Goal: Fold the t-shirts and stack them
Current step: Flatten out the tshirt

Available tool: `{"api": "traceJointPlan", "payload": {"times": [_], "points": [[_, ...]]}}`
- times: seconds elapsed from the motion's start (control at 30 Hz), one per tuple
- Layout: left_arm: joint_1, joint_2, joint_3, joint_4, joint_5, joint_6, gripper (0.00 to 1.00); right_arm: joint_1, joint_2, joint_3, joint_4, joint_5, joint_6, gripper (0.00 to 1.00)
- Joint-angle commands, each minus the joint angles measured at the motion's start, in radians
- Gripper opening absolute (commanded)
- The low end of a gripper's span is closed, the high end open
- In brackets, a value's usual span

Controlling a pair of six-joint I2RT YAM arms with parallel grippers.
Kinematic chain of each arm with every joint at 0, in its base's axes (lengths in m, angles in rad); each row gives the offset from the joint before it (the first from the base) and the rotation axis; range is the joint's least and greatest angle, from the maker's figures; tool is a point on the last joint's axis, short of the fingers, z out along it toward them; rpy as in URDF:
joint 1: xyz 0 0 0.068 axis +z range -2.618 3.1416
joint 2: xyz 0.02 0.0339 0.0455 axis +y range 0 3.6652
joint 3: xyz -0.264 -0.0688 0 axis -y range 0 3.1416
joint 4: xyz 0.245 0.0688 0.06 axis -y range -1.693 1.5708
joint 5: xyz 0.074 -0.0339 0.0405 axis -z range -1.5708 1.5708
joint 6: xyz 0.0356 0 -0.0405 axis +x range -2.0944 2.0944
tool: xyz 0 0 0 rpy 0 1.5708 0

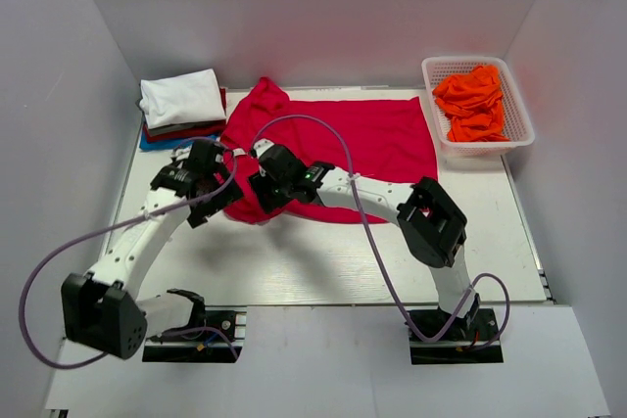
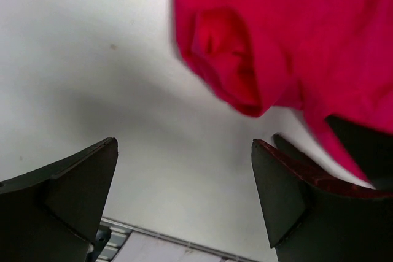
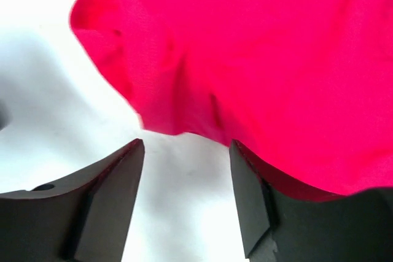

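A crimson-red t-shirt (image 1: 367, 134) lies spread on the table, its near-left part bunched under both arms. It fills the upper right of the left wrist view (image 2: 295, 35) and of the right wrist view (image 3: 264, 59). My left gripper (image 1: 214, 195) is open and empty, just left of the bunched red edge. My right gripper (image 1: 263, 193) is open and empty, over that same red edge. A stack of folded shirts (image 1: 181, 110), white on top with dark red and blue below, sits at the back left. Orange shirts (image 1: 472, 102) lie crumpled in a white basket (image 1: 521, 105).
The basket stands at the back right by the right wall. Purple cables (image 1: 294, 122) loop over the red shirt and off to the left. White walls close in the table on three sides.
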Motion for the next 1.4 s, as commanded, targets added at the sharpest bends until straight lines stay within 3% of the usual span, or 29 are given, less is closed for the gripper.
{"api": "traceJointPlan", "payload": {"times": [0.0, 0.2, 0.33, 0.6, 0.73, 0.83, 0.87, 1.0, 1.03, 1.1, 1.37], "points": [[0.005, 0.066, 0.104, 0.076, -0.037, 0.005, 1.0, 0.006, 0.005, 0.016, 0.008, -0.083, 0.053, 0.63], [0.014, 0.14, 0.152, 0.065, -0.123, 0.015, 1.0, 0.011, 0.062, 0.053, 0.007, -0.142, 0.08, 0.61], [0.048, 0.189, 0.103, 0.109, -0.123, 0.002, 1.0, 0.014, 0.09, 0.065, 0.016, -0.145, 0.126, 0.58], [0.104, 0.278, 0.009, 0.274, 0.065, -0.007, 0.98, 0.029, 0.124, 0.053, 0.063, -0.051, 0.235, 0.51], [0.104, 0.323, -0.001, 0.35, 0.139, -0.007, 0.88, 0.025, 0.125, 0.039, 0.086, 0.019, 0.292, 0.44], [0.104, 0.35, -0.026, 0.393, 0.182, -0.007, 0.72, 0.026, 0.13, 0.042, 0.099, 0.038, 0.303, 0.34], [0.104, 0.359, -0.037, 0.393, 0.191, -0.007, 0.56, 0.025, 0.128, 0.041, 0.102, 0.042, 0.306, 0.3], [0.104, 0.381, -0.028, 0.384, 0.191, -0.007, 0.25, 0.028, 0.128, 0.041, 0.119, 0.061, 0.309, 0.15], [0.104, 0.372, -0.028, 0.384, 0.191, -0.007, 0.2, 0.025, 0.128, 0.039, 0.12, 0.062, 0.314, 0.04], [0.104, 0.356, -0.028, 0.384, 0.182, -0.007, 0.0, 0.025, 0.13, 0.041, 0.111, 0.056, 0.301, 0.0], [0.083, 0.22, -0.05, 0.354, 0.201, 0.038, 0.0, 0.025, -0.019, 0.001, -0.027, -0.053, 0.151, 0.0]]}}
